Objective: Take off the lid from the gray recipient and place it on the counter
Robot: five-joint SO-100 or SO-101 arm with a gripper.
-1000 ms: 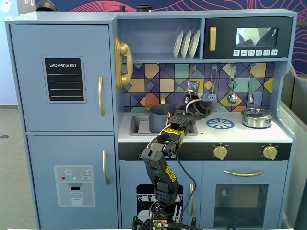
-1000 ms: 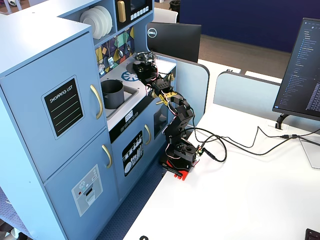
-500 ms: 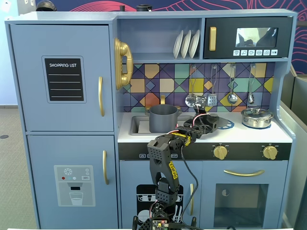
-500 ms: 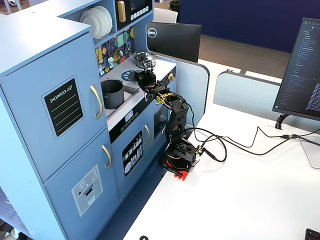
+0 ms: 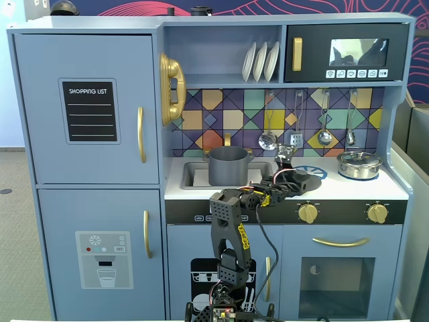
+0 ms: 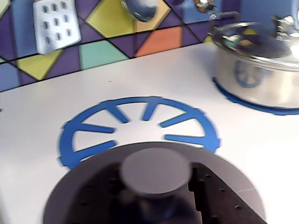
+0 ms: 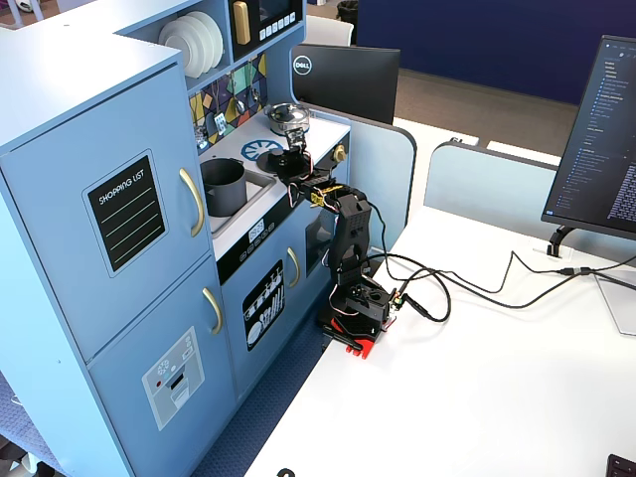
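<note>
The dark-gray lid point(image 6: 154, 150) fills the bottom of the wrist view, just in front of the blue burner print point(image 6: 140, 105) on the white counter point(image 6: 37, 116). My gripper point(image 6: 156, 191) is shut on the lid's knob point(image 6: 154, 169), and one black finger point(image 6: 219, 196) shows to the right of it. In a fixed view the lid point(image 5: 303, 180) is low over the counter point(image 5: 348, 188), right of the sink. The gray recipient point(image 5: 228, 166) stands uncovered in the sink recess, also in the other fixed view point(image 7: 224, 187). I cannot tell if the lid touches the counter.
A shiny steel pot with its lid point(image 6: 261, 65) stands on the right burner, close to the lid's right point(image 5: 359, 164). Utensils point(image 5: 268, 139) hang on the tiled back wall. Gold stove knobs point(image 5: 308, 212) sit below the counter edge.
</note>
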